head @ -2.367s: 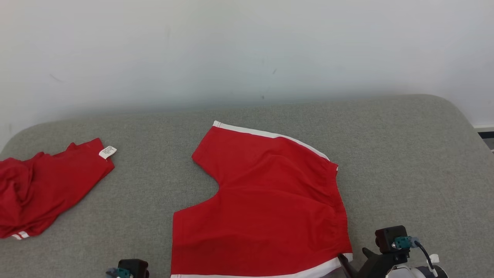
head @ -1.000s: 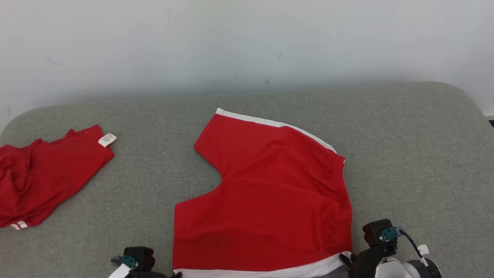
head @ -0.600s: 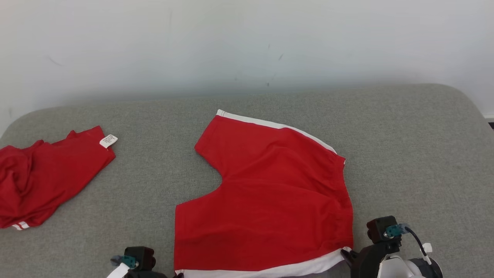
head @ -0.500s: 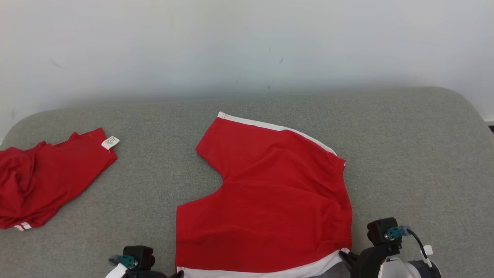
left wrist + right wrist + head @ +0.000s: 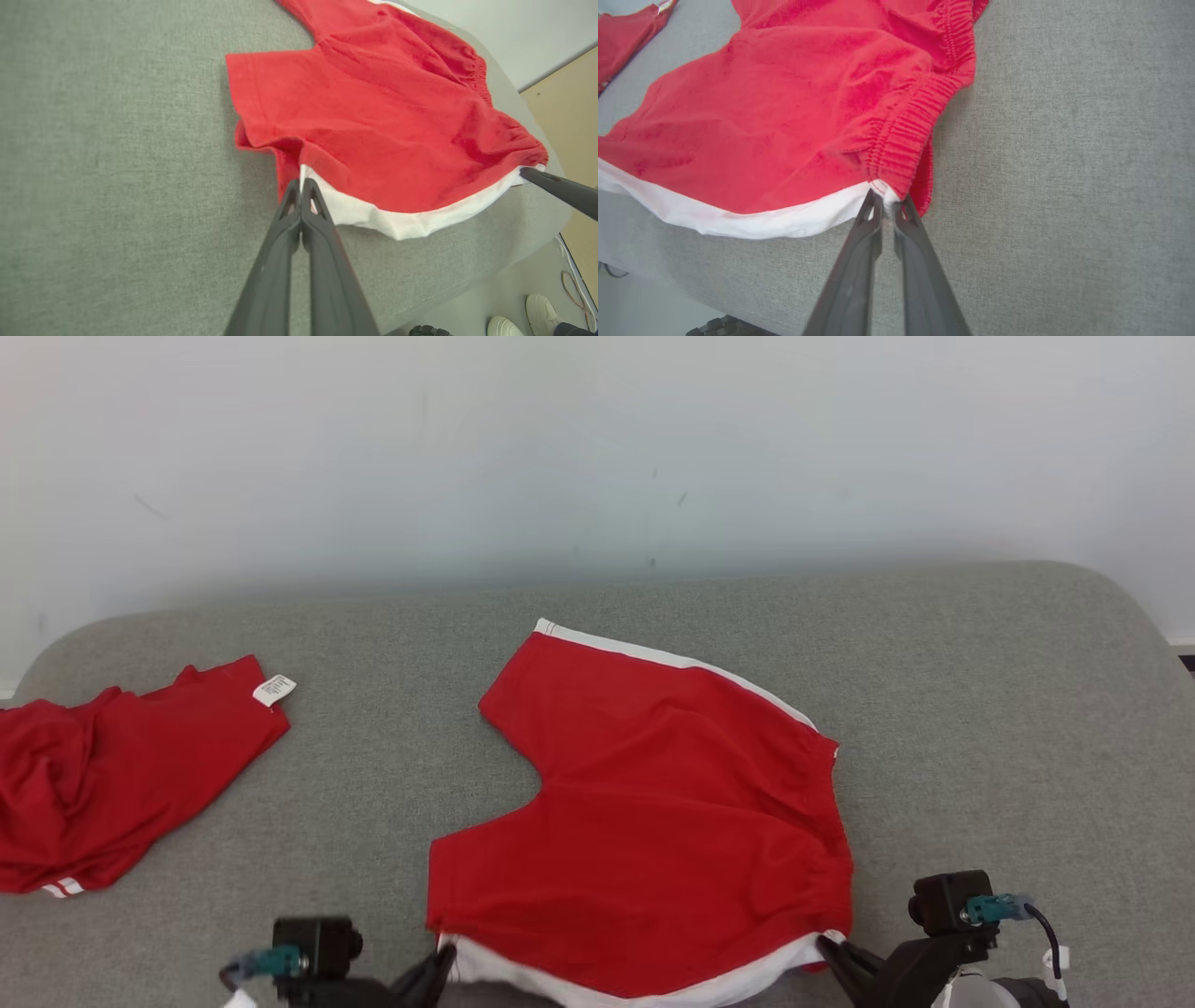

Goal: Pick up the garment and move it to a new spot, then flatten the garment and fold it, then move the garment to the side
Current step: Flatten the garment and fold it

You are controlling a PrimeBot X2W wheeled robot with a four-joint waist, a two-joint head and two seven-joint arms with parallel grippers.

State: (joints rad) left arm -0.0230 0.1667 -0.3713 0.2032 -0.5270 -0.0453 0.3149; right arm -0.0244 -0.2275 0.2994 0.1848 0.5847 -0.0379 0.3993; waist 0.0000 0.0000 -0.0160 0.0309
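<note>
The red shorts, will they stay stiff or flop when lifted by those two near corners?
Probably floppy: the red shorts sag and wrinkle between the left end effector and the right end effector. Likely light, thin cloth. The gathered waistband may bunch; slipping seems unlikely with both pinched shut.

Qty: 2 garments, 2 pincers.

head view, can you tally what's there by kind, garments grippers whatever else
red garments: 2, the shorts with white trim in the middle and a crumpled garment at the left
grippers: 2, left gripper and right gripper, each shut on a near corner of the shorts
grey padded surface: 1
total: 5
</note>
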